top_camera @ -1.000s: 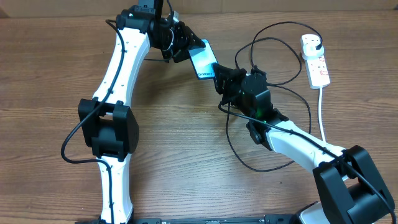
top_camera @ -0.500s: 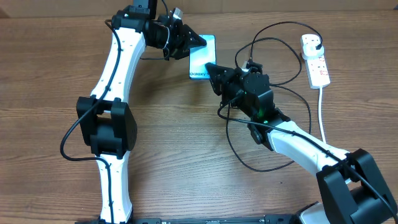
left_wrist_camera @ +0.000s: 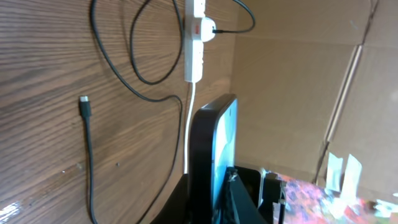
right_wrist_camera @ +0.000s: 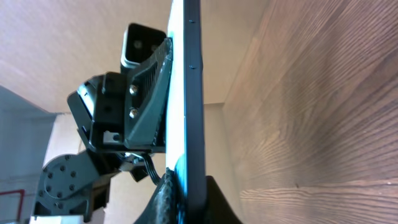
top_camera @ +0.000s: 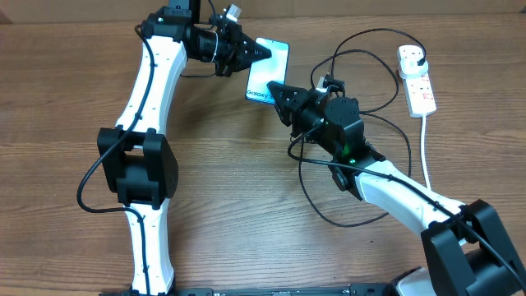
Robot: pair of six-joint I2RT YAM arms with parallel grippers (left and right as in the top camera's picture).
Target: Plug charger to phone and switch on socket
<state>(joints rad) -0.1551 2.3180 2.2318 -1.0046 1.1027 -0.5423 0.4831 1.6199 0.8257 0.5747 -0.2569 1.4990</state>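
The phone [top_camera: 269, 70] is lifted off the table [top_camera: 246, 205], toward 12 o'clock in the overhead view, and I hold it between both arms. My left gripper [top_camera: 261, 52] is clamped on its 10 o'clock edge, and my right gripper [top_camera: 278, 90] is pinched on its 6 o'clock corner. In each wrist view the phone shows edge-on between that gripper's own fingers.

I judge I am holding it from two sides to steady it and turn its charging port out for the cable. I cannot see the port itself.

The charger [left_wrist_camera: 87, 155] is not in either grip. Its connector tip [left_wrist_camera: 84, 106] lies loose on the wood, well apart from the phone. The rest of the cable loops across the table near my right arm. Its plug [top_camera: 417, 56] already sits in the socket [top_camera: 417, 82], which lies at 3 o'clock from the phone, well apart. I cannot tell whether the switch is on.

A second ago the phone was closer to 6 o'clock and hidden only at one corner under my left gripper. It has since moved toward 12 o'clock with more of its screen showing, my left jaws have closed on it, and my right arm has followed along.
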